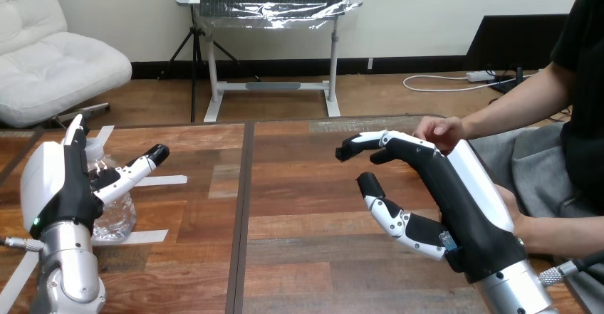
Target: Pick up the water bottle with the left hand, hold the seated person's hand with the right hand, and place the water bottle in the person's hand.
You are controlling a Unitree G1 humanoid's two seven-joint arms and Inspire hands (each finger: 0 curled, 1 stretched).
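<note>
Water bottle (115,213) stands upright on the table (299,207) at abt 9 o'clock, in the gap betw. thumb and fingers of the left hand (57,186), which is spread w/ fingers straight, not yet clamped; can't tell if they touch the plastic. Step in hand looks like the grasp: close thumb and fingers evenly round the mid-body, gently as thin clear plastic prob. dents, and check grip before lifting. Right hand (456,193) at abt 3 o'clock is spread too, holding nothing, w/ the person's hand (436,130) just behind its knuckles at abt 2 o'clock.
</note>
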